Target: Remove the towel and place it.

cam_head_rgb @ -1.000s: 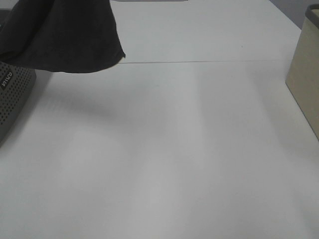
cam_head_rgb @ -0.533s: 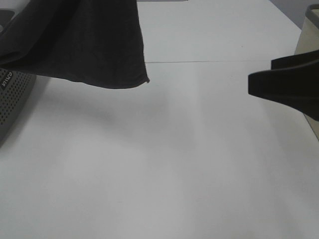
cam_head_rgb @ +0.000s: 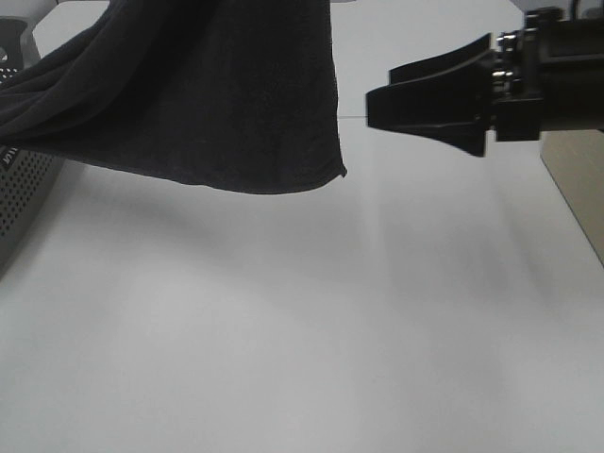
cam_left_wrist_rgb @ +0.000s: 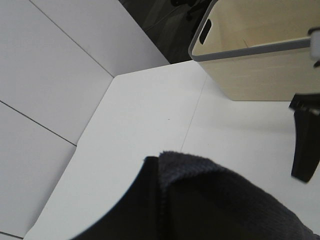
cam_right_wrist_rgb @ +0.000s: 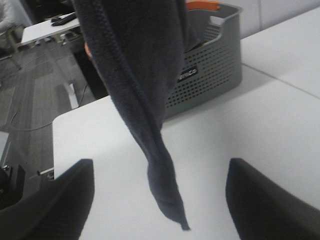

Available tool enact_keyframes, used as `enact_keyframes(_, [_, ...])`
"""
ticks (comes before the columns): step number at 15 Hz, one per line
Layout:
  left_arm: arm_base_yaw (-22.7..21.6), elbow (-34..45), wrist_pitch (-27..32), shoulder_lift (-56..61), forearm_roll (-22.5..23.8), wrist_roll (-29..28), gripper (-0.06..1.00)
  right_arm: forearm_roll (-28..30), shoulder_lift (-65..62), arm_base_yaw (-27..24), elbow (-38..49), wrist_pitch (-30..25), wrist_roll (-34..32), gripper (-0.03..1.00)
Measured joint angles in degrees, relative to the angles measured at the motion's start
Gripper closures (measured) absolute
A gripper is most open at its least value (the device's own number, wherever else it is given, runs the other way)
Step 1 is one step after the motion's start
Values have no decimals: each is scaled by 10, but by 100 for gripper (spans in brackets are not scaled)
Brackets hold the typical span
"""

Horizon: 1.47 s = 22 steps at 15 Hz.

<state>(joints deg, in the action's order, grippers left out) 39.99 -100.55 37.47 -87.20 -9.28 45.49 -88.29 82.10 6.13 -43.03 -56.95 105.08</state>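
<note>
The dark charcoal towel (cam_head_rgb: 189,94) hangs in the air over the left of the white table (cam_head_rgb: 283,330), its low corner free above the surface. Its left part still trails toward the grey perforated basket (cam_head_rgb: 19,198). My left gripper is hidden under the towel in the left wrist view (cam_left_wrist_rgb: 225,210) and holds it up from above. My right gripper (cam_head_rgb: 380,91) is open and empty, reaching in from the right, level with the towel's right edge and a little apart from it. In the right wrist view the towel (cam_right_wrist_rgb: 140,75) hangs between the two fingers (cam_right_wrist_rgb: 50,200).
A beige basket with a grey rim (cam_head_rgb: 576,179) stands at the table's right edge and shows in the left wrist view (cam_left_wrist_rgb: 260,65). The grey basket (cam_right_wrist_rgb: 210,75) holds something orange (cam_right_wrist_rgb: 202,5). A seam (cam_head_rgb: 425,117) crosses the table.
The towel has swung right and hangs lower and wider. My right gripper has come in from the right toward the towel's edge.
</note>
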Motion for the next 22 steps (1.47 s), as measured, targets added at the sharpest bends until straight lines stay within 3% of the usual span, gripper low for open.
enact_keyframes(4, [0,0,-10,0,-3,0,94,3,87,103,-65,46,-1,25])
enact_keyframes(7, [0,0,-11,0,-1,0,94,25,114,107,-69,50,-14,25])
enact_keyframes(9, [0,0,-11,0,1,1,94,32,115,107,-69,52,-19,33])
enact_keyframes(10, [0,0,-11,0,2,1,94,32,115,107,-69,52,-20,42])
enact_keyframes(13, [0,0,-11,0,2,1,94,32,115,107,-69,52,-44,87])
enact_keyframes(14, [0,0,-11,0,2,1,94,32,115,107,-69,52,-50,96])
enact_keyframes(18, [0,0,-11,0,2,1,94,16,115,107,-69,53,-95,96])
enact_keyframes(22, [0,0,-12,0,5,1,94,25,111,107,-70,79,-202,96])
